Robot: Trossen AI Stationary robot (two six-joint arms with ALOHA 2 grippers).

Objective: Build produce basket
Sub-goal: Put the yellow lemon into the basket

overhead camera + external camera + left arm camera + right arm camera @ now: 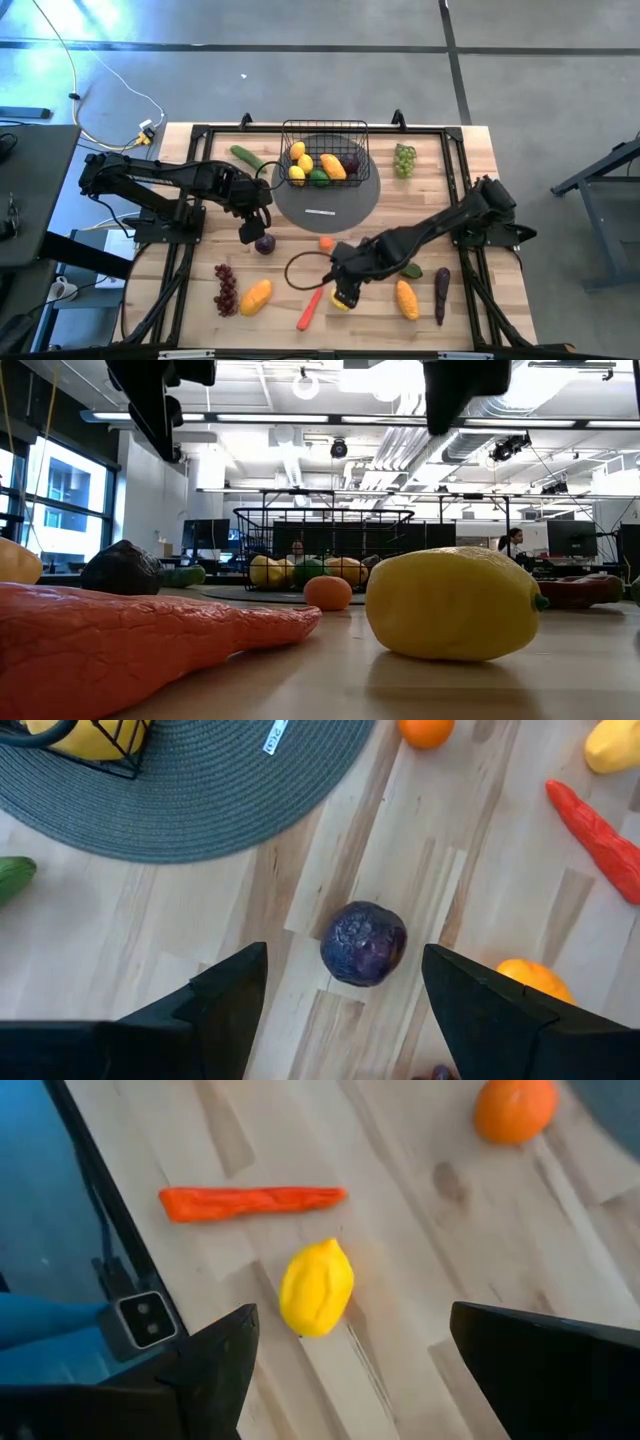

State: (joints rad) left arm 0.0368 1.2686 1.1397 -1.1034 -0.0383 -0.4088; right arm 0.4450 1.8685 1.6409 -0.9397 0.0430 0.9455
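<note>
between the spread dark fingers of the left gripper (345,995) lay a round dark purple toy plum (364,942), untouched on the pale wooden table (470,160); the jaws stood released, one to each side of it, holding nothing. just past the plum sat the edge of a round grey woven mat (200,805), and on that mat stood the small black wire-mesh basket (324,150), already holding yellow, orange, green and dark red toy produce (320,166).

the right gripper (345,1365) hung over the table's near edge, its fingers likewise parted and empty, with a yellow toy lemon (316,1288) lying between them on the wood. beside the lemon lay a long red-orange toy chili (250,1201), and farther off a small round orange fruit (514,1109). elsewhere on the table lay a green cucumber (247,156), green grapes (404,159), red grapes (226,288), two orange mangoes (256,295), and a dark purple eggplant (441,294).
</note>
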